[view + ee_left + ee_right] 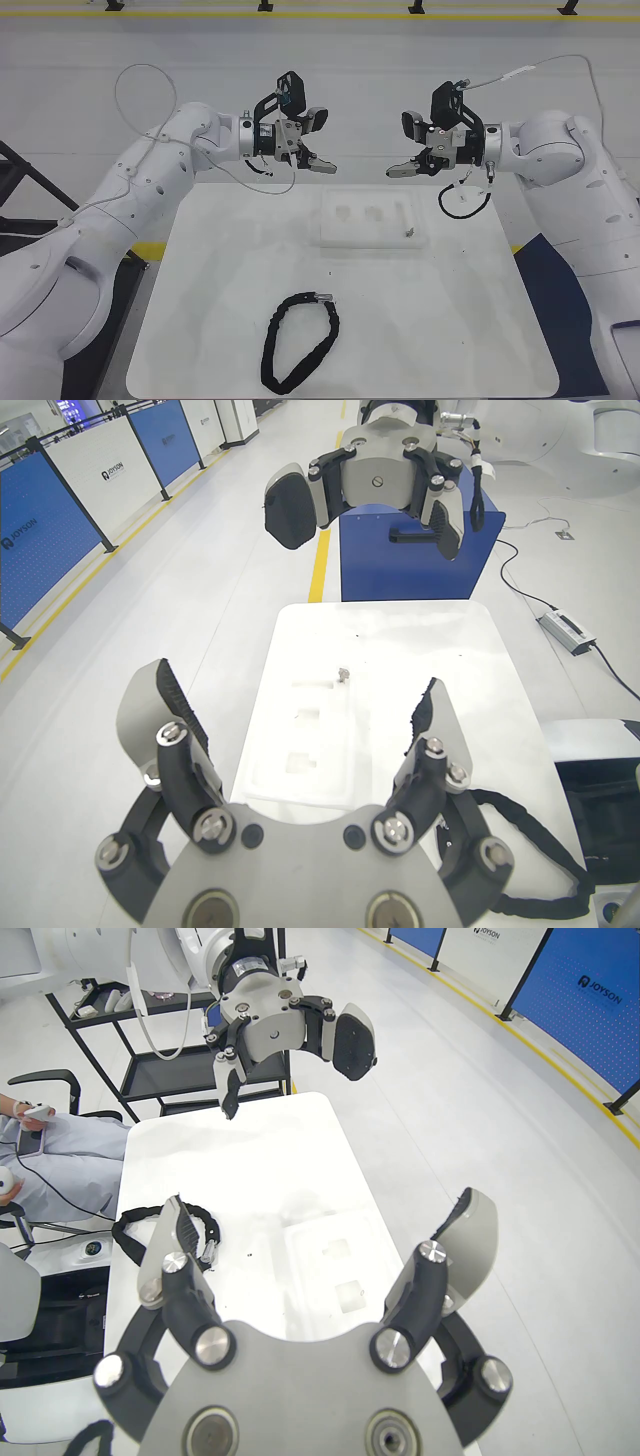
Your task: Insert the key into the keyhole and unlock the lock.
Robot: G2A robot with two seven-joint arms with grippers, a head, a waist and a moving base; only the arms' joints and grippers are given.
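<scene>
**Both grippers up, key not picked yet**

The white table [220, 300] filled the middle and bottom of the top view. A white tray [340, 240] lay on it, in the upper middle. The black chain lock [268, 345] lay curled at the bottom middle, well apart from the tray, with its metal end [322, 296] at the top of the loop. The left gripper [322, 142] hung in the air up and left of the tray, and the right gripper [402, 147] up and right of it. Both had their fingers spread wide and held nothing. The small key [408, 232] sat at the right end of the tray.

I think picking up the key came first. The right gripper was nearer, so it should drop straight down and pinch the key's head gently, leaving the tip free for the keyhole.
</scene>
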